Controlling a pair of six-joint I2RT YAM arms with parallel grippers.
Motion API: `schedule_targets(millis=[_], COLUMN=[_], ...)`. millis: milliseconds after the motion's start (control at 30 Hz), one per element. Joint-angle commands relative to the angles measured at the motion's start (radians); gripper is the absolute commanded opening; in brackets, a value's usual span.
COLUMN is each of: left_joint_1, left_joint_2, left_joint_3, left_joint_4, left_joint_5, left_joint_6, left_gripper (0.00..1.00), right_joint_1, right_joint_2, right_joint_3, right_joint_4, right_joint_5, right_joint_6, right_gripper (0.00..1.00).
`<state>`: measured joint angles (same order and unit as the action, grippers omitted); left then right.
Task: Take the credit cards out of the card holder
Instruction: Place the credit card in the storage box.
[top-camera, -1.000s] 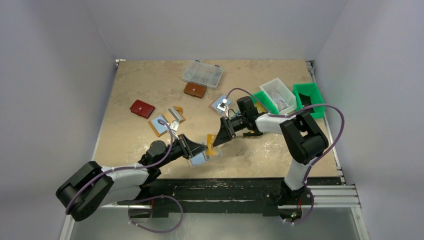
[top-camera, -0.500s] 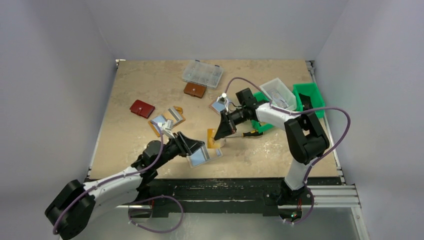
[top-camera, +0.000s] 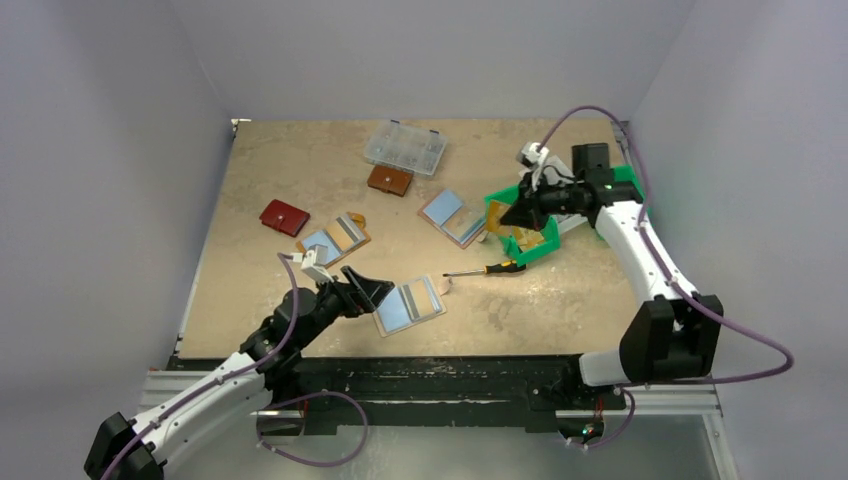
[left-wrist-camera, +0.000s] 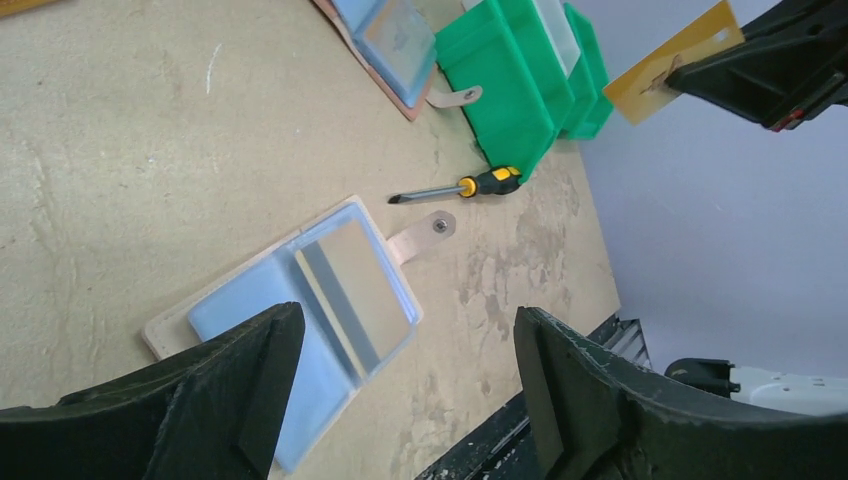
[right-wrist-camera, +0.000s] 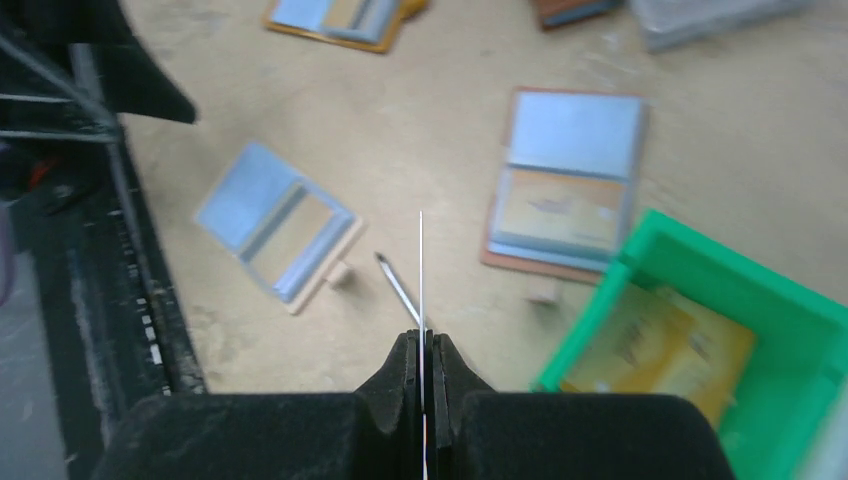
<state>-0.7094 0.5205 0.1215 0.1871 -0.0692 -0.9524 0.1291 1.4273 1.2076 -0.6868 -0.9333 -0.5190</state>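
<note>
The card holder (top-camera: 412, 305) lies opened flat on the table (top-camera: 280, 160), near its front edge and a little left of centre. Its tan outer rim frames a pale blue half and a silvery-grey half. Its snap tab (left-wrist-camera: 425, 232) points to the right.

The left gripper (top-camera: 372, 290) hovers just beside the holder's left edge. Its fingers (left-wrist-camera: 235, 375) are spread wide, with nothing between them. In the left wrist view the holder shows in the gap between the two fingers.

A screwdriver (top-camera: 485, 268) with a black-and-yellow handle lies on the table between the holder and a green bin (top-camera: 498, 206).

The right gripper (right-wrist-camera: 421, 340) is raised over that bin, well apart from the holder. Its fingers are pressed together on a yellow card (left-wrist-camera: 672, 62). The card shows broadside in the left wrist view and as a thin edge-on line in the right wrist view. Another yellow card (right-wrist-camera: 665, 350) lies inside the bin below.

A second open wallet (top-camera: 452, 217) with a brownish rim lies just beside the bin's left side. A third open wallet (top-camera: 333, 240) with an orange rim lies behind the left gripper. Farther back are a closed red wallet (top-camera: 284, 217), a closed brown wallet (top-camera: 389, 180) and a clear compartment box (top-camera: 405, 147).
</note>
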Motion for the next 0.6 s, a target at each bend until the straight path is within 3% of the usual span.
schedule_targets(millis=[0,267,567], left_joint_1=[0.001,0.000,0.000], left_joint_2=[-0.002,0.012,-0.007], left_joint_3=[0.033,0.031,0.022], left_joint_4=[-0.054,-0.056,-0.051], left_joint_5=[-0.030,-0.009,-0.003], left_joint_6=[0.025,0.016,0.014], left_gripper=[0.82,0.82,0.82], right_joint_1=[-0.092,-0.161,-0.161], right_joint_2=[-0.069,-0.083,0.024], right_joint_3=[-0.011,-0.067,-0.063], right_joint_4=[0.034,0.176,0.152], right_joint_5=[0.142,0.359,0.432], right_joint_6=[-0.001,0.135,0.116], right_gripper=[0.00,0.00,0.03])
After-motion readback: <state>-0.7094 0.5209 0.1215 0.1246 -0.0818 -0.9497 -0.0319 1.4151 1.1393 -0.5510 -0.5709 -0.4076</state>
